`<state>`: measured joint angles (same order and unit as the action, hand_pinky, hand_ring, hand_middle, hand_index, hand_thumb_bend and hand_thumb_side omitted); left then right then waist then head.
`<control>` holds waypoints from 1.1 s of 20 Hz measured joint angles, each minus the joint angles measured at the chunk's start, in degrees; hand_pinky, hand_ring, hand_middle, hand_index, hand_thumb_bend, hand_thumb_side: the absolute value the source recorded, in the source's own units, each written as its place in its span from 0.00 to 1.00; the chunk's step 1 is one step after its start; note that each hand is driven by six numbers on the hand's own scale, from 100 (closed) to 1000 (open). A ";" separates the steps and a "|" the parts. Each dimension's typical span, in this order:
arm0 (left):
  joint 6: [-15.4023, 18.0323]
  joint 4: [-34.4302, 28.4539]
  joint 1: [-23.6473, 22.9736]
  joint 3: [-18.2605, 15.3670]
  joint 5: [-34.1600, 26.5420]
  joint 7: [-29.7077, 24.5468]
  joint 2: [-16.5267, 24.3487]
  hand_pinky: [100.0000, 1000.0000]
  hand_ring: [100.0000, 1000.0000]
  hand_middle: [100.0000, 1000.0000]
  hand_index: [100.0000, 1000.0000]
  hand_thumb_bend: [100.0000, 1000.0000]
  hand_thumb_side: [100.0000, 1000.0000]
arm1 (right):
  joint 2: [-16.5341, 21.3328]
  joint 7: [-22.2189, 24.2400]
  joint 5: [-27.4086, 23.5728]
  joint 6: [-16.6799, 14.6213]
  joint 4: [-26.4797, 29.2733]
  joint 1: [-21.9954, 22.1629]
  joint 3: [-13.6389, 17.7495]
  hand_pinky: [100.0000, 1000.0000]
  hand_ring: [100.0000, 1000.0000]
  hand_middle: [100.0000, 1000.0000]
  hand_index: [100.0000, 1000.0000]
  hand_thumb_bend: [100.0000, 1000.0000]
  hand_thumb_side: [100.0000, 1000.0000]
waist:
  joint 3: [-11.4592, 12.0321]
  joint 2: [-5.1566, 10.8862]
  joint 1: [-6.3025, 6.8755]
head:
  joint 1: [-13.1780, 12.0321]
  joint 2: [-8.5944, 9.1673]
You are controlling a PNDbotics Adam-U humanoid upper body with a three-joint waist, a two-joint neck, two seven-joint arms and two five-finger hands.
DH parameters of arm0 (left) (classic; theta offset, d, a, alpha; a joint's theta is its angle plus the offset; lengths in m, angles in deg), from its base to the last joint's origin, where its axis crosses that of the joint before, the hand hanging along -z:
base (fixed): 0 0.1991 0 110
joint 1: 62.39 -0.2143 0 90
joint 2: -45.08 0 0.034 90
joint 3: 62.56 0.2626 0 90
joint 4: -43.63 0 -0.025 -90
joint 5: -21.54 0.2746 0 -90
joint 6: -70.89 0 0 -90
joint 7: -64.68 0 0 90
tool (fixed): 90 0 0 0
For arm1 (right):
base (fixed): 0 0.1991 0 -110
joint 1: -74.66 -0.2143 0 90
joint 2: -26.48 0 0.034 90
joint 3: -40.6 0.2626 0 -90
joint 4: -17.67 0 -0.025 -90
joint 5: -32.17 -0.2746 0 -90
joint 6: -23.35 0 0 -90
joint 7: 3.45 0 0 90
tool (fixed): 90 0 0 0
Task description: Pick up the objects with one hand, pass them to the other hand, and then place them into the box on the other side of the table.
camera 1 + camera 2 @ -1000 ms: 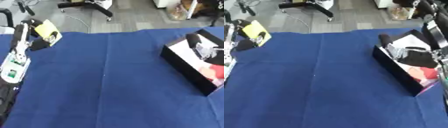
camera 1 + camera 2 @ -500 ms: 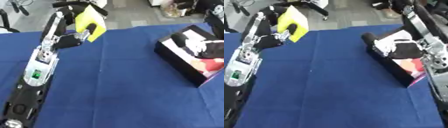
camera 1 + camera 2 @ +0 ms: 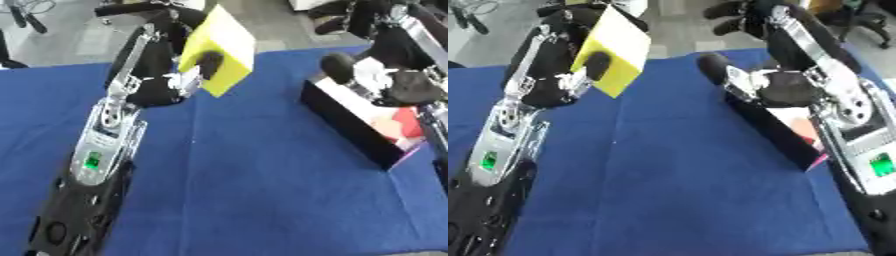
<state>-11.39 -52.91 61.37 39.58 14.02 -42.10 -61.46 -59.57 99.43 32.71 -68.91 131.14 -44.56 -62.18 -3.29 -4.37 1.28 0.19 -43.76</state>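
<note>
My left hand (image 3: 166, 37) is shut on a thick yellow block (image 3: 220, 47), thumb across its front face, and holds it tilted high above the blue table (image 3: 245, 190) at the far middle. My right hand (image 3: 767, 25) hangs open to the right of the block, fingers spread and thumb (image 3: 710, 67) pointing toward it, a short gap between them. It hovers over the left end of the black box (image 3: 350, 125) at the table's right, which holds white (image 3: 372, 75) and red (image 3: 407, 120) things. The right arm hides much of the box in the right eye view.
A blue cloth covers the table, bare in the middle and front. My left forearm (image 3: 96, 155) stretches along the left side. Grey floor and an office chair base (image 3: 131, 7) lie beyond the far edge.
My left hand has lifted the yellow block from the far left corner up and toward the middle. My right arm has come in over the box toward it. The view has also shifted.
</note>
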 measured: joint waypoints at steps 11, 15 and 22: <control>0.90 0.68 1.06 2.98 4.35 -1.80 -1.39 0.50 0.40 0.44 0.55 0.02 0.06 | -0.05 3.71 1.24 3.98 0.00 0.51 -0.43 0.74 0.84 0.96 0.95 0.43 0.44 | 0.26 0.00 -0.32 | 0.96 0.05; 1.64 2.94 1.08 3.27 7.24 -1.56 -1.76 0.50 0.40 0.44 0.55 0.02 0.06 | 0.05 5.76 3.02 4.87 0.00 0.52 -0.50 0.75 0.84 0.96 0.95 0.43 0.44 | 0.25 0.00 -0.35 | 0.95 0.10; 3.15 6.58 1.25 3.26 11.64 -0.52 -2.10 0.50 0.40 0.44 0.55 0.01 0.06 | 0.78 9.39 3.52 6.63 0.00 0.52 -1.36 0.74 0.84 0.95 0.95 0.44 0.43 | 0.25 0.00 -0.40 | 0.95 0.52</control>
<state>-8.24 -46.32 62.62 42.85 25.66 -42.61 -63.56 -58.78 108.82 36.24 -62.29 131.14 -44.04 -63.54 -3.04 -4.37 0.88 1.14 -43.24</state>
